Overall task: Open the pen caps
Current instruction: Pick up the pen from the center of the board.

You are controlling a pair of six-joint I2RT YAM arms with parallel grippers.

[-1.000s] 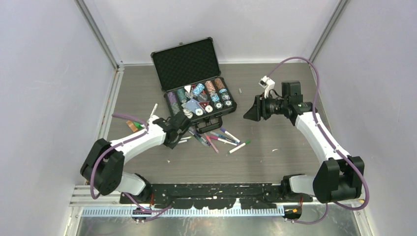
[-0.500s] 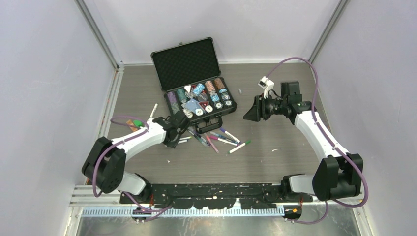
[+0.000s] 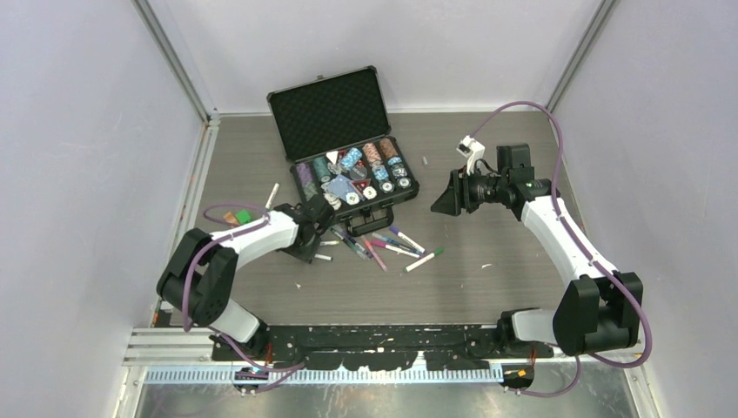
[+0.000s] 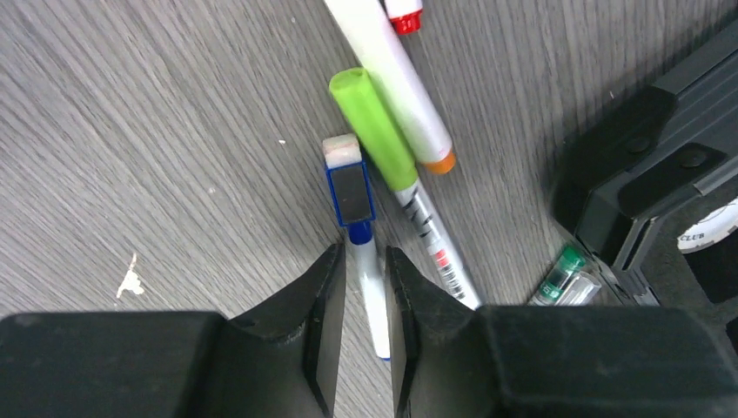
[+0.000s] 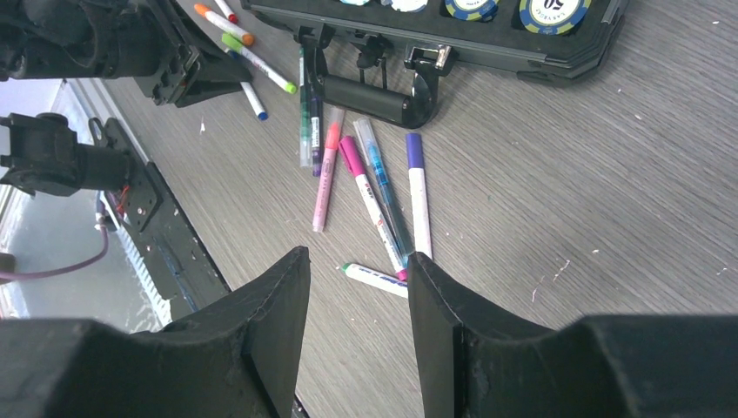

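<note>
My left gripper (image 4: 364, 261) straddles a pen (image 4: 372, 305) at lower centre, jaws narrow; pinched or not, I cannot tell. Right gripper (image 5: 358, 257) hangs open and empty, probably waiting for the blue cap (image 4: 351, 193).

Light: bright, even, from above. Shadows: soft, short, on the table (image 3: 487, 165) beneath the left arm (image 3: 252, 239). Overhead view: clear throughout. Wrist views: wood grain crisp; black fingers (image 4: 322, 331) close to the lens soft, featureless; right view's left edge washed out.
</note>
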